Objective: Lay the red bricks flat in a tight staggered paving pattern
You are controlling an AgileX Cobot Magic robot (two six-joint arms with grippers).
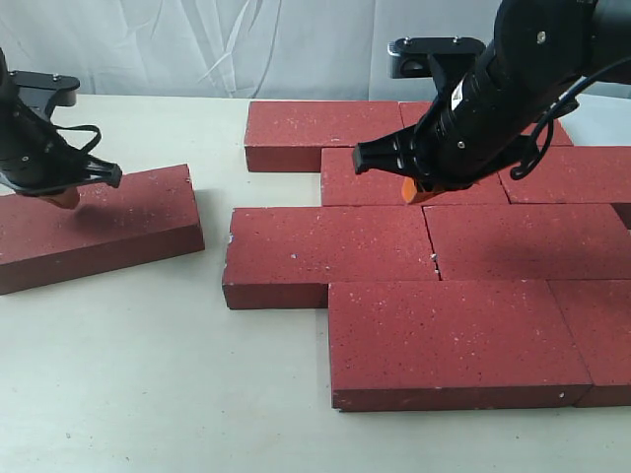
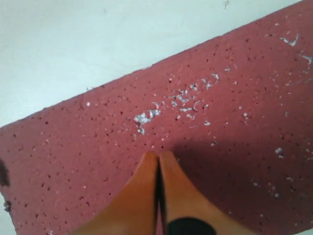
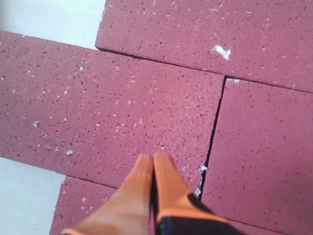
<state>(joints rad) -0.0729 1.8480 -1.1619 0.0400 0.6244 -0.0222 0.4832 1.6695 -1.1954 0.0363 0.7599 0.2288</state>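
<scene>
Several red bricks lie flat in staggered rows on the right, among them one at the front [image 1: 454, 340], one in the middle row [image 1: 325, 254] and one at the back [image 1: 320, 133]. A single red brick [image 1: 99, 225] lies apart on the left, slightly angled. My left gripper [image 1: 64, 197] is shut with nothing in it, its orange tips [image 2: 159, 157] just above or touching this lone brick [image 2: 205, 117]. Shut and empty too, my right gripper [image 1: 419, 190] hangs over the paved rows, tips [image 3: 154, 159] near a joint between bricks [image 3: 122, 107].
The bricks rest on a pale table [image 1: 148, 384]. A bare strip of table separates the lone brick from the paved group. A white cloth backdrop [image 1: 246, 44] hangs behind. The paved rows run off the right edge of the exterior view.
</scene>
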